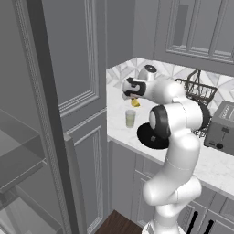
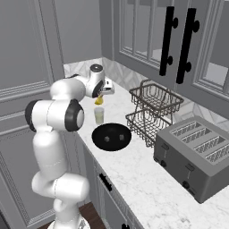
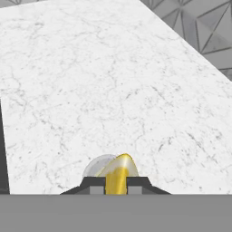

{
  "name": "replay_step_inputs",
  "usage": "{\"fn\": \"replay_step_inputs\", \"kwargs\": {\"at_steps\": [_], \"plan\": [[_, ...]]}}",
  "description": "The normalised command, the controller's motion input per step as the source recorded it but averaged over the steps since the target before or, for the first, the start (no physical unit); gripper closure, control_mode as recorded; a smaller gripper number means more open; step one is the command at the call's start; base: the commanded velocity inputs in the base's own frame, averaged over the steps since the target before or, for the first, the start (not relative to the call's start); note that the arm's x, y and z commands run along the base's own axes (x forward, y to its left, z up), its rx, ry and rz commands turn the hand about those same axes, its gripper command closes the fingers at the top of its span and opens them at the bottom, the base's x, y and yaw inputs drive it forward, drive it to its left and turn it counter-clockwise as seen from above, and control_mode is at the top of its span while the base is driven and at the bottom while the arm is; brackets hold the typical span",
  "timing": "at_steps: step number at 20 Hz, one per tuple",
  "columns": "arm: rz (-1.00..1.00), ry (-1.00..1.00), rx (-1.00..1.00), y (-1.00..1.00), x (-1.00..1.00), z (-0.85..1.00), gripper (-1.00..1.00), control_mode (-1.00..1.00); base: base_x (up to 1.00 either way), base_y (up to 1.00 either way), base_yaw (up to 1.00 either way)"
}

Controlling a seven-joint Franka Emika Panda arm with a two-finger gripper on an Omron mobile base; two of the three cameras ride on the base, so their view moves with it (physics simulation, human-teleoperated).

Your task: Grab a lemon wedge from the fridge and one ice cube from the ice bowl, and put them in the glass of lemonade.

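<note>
The jaws are closed on the lemon wedge (image 3: 118,176), which is pinched between the two fingertips (image 3: 136,182); the gripper (image 1: 134,100) hangs above the white marble tabletop (image 2: 147,179). Directly below the jaws stands the glass of lemonade (image 1: 130,118), its rim showing just behind the wedge in the hand view, with a gap of air between wedge and glass. Just beside the glass, on the side toward the robot's body, lies the ice bowl (image 2: 111,136). Farther out from the jaws stand a two-tier dark wire basket (image 2: 151,114) and, beyond it, a grey toaster (image 2: 199,154). Wall cabinets with black handles (image 2: 178,42) hang above.
</note>
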Motion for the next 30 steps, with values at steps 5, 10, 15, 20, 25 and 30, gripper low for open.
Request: {"fn": "replay_step_inputs", "kwargs": {"at_steps": [5,10,15,20,25,30], "plan": [[0.0,0.0,0.0,0.0,0.16,-0.03,1.0,-1.0,0.0,0.0,0.0],[0.0,0.0,0.0,0.0,0.0,-0.08,1.0,-1.0,0.0,0.0,0.0],[0.0,0.0,0.0,0.0,0.0,-0.17,1.0,-1.0,0.0,0.0,0.0],[0.0,0.0,0.0,0.0,0.0,-0.12,1.0,-1.0,0.0,0.0,0.0],[0.0,0.0,0.0,0.0,0.23,-0.04,1.0,-1.0,0.0,0.0,0.0],[0.0,0.0,0.0,0.0,0.09,-0.01,1.0,-1.0,0.0,0.0,0.0]]}}
